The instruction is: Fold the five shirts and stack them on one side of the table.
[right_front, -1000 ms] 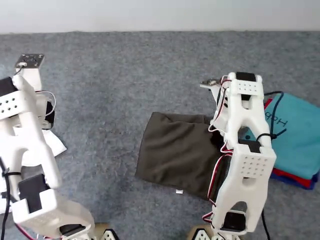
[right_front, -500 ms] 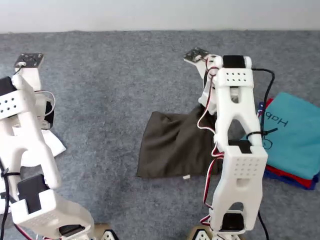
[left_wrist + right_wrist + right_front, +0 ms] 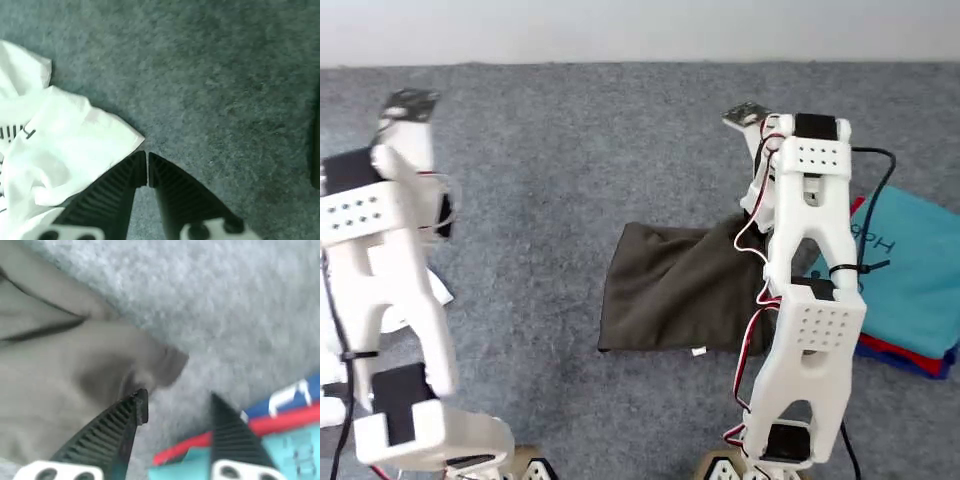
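Olive-brown shirt (image 3: 670,290) lies folded near the middle of the grey table (image 3: 570,150), and its right part is under the right arm (image 3: 810,300). This arm stretches from the near edge toward the far side, bent down at the wrist. The right gripper (image 3: 177,407) hangs with its fingers spread wide and nothing between them. One fingertip is over the shirt's right far corner, the other over bare table beside the stack.

The stack is at the right edge: a teal shirt (image 3: 910,280) on top, a red shirt (image 3: 892,349) and a blue shirt (image 3: 923,366) under it. The teal one carries dark writing.

The left arm (image 3: 380,260) stands at the left side. The left gripper (image 3: 147,162) has its fingers pressed together and grips nothing. Its tips are just beside a corner of a crumpled white shirt (image 3: 55,145) with small dark print.
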Action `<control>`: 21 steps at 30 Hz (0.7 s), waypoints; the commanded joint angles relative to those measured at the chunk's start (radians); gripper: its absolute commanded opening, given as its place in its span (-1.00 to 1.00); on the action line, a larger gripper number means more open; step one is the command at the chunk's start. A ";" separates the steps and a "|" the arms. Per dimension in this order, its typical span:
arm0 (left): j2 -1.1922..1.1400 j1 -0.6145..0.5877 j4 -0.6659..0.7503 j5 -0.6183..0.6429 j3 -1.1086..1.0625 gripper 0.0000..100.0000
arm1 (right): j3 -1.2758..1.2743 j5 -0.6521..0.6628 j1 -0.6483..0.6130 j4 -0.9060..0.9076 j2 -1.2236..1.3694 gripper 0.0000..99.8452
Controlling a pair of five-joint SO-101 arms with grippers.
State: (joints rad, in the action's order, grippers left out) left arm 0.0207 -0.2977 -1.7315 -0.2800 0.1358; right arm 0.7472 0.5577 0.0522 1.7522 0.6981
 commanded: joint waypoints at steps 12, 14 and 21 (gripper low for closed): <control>-0.086 0.390 -0.020 0.066 0.038 -0.83 | -0.015 -0.046 0.203 0.047 -0.456 -0.34; -0.135 0.450 -0.018 0.066 0.038 -0.83 | -0.084 -0.046 0.263 0.045 -0.493 -0.34; -0.282 0.609 0.023 0.066 0.174 -0.83 | -0.311 -0.046 0.423 0.044 -0.611 -0.34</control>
State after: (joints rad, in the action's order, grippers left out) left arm -0.2325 0.2608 -1.7238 -0.2248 0.2033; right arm 0.4879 0.5209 0.4204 1.7538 0.1765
